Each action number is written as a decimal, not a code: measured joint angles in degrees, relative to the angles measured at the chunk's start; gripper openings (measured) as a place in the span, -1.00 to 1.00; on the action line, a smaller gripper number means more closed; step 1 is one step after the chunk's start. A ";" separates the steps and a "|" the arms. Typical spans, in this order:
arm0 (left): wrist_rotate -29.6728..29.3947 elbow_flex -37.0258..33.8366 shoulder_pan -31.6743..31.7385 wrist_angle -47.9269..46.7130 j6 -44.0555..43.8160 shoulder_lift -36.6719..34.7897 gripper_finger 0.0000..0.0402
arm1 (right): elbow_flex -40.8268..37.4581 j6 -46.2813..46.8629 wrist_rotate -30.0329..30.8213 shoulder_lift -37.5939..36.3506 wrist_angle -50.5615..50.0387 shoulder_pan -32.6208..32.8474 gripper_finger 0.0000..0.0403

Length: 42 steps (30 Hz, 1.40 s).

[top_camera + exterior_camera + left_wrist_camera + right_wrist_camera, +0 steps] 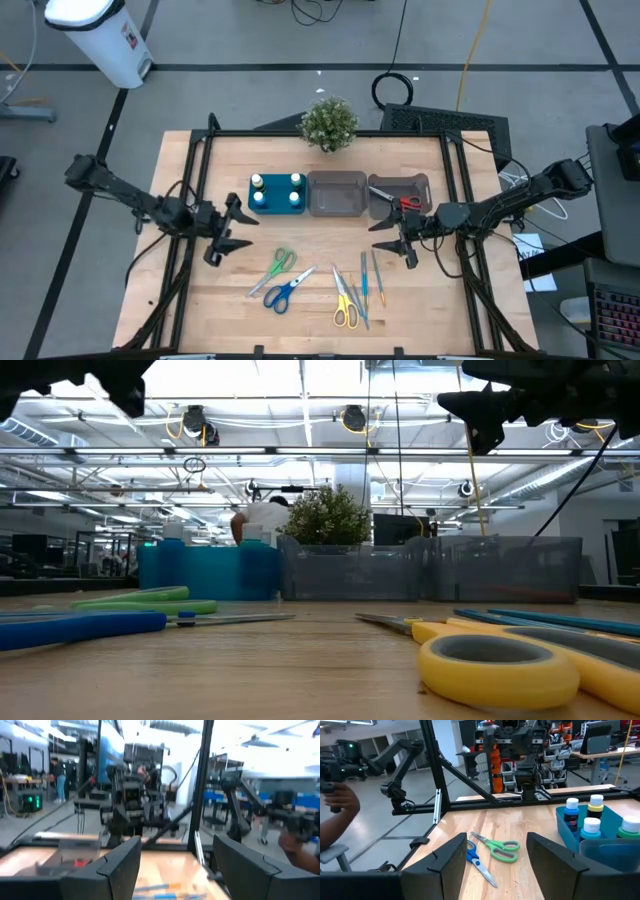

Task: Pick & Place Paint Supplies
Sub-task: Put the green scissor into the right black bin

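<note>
The left gripper (228,232) hangs open and empty at 9 o'clock over the table (200,300). No writing can be read anywhere. The teal tray (277,194) at 11 o'clock holds four small bottles (257,181). Green scissors (280,264), blue scissors (285,290), yellow scissors (343,303) and blue sticks (365,280) lie near 6 o'clock. Red scissors (405,202) sit in the grey bin (425,186) at 1 o'clock. The right gripper (395,238) hangs open and empty at 3 o'clock.

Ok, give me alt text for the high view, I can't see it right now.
Both arms hover open over a wooden table: left gripper, right gripper. Green, blue and yellow scissors lie in front; tray with bottles, two bins, red scissors behind.
</note>
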 joint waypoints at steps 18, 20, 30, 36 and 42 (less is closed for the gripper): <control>-3.98 16.92 -2.15 -13.70 -11.20 25.13 0.26 | 0.00 -1.08 0.00 0.02 -0.91 0.00 -0.03; -6.67 23.90 -2.83 -25.95 -14.26 29.19 0.26 | 0.00 -1.08 0.00 0.02 -0.90 0.00 -0.03; -7.95 42.58 -3.30 -62.97 -32.41 46.55 0.26 | 0.02 -0.68 0.00 0.02 -1.68 0.00 -0.03; -6.23 42.62 -2.03 -72.23 -41.90 51.47 0.26 | 0.02 -0.68 0.00 0.02 -1.74 0.00 -0.03; -6.11 42.64 0.65 -77.22 -45.28 53.21 0.26 | 0.02 -0.68 0.02 0.02 -1.77 0.02 -0.03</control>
